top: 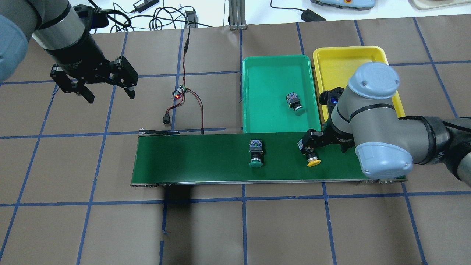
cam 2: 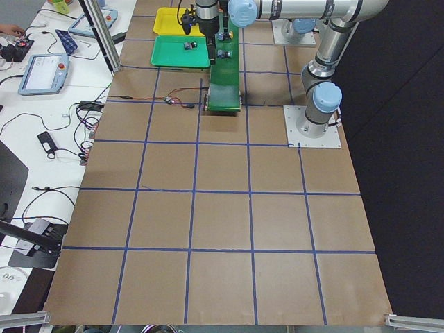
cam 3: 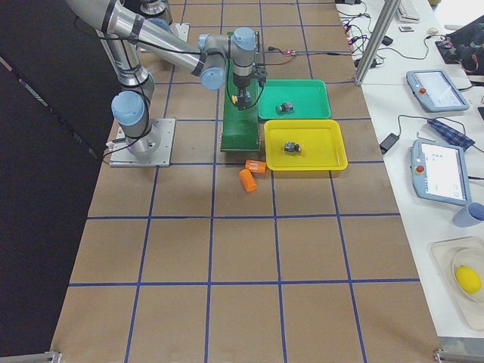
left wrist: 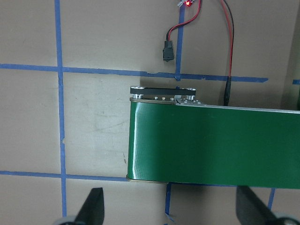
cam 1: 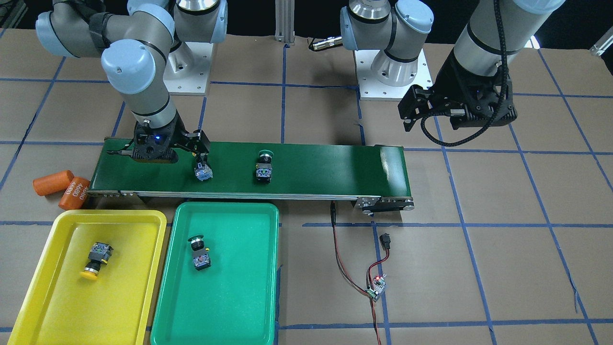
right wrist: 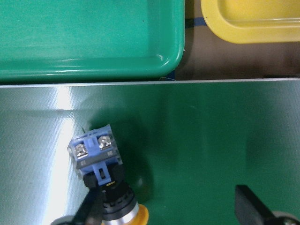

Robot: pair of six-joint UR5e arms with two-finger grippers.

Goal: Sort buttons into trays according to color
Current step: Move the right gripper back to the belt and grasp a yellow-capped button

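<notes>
Buttons counted at four: two yellow-capped, two green-capped. Trays counted at two, orange cylinders at two.

Nearest in the front-facing view, the trays side by side. Inside the yellow tray point(cam 1: 72, 311): one yellow-capped button point(cam 1: 96, 259), lying on its side. Inside the green tray point(cam 1: 230, 297): one green-capped button point(cam 1: 199, 253), also on its side. Off to the side on the bare table point(cam 1: 527, 268), a small circuit board point(cam 1: 377, 286) with a red light and red-and-black wires.

Just past the yellow tray's far corner, the orange cylinders point(cam 1: 52, 182) point(cam 1: 74, 192), touching each other.

Farther back, on the dark-green conveyor belt point(cam 1: 325, 167): the second green-capped button point(cam 1: 264, 168) near mid-belt, cap toward the robot, and the second yellow-capped button point(cam 1: 203, 171) beside it.

Low over the belt, right end effector point(right wrist: 168, 206) pointing down, spread wide above the belt, one finger over that yellow-capped button's neck, nothing clamped.

Farthest along, left end effector point(top: 109, 94) high above the table off the belt's other end, spread wide, holding nothing.
</notes>
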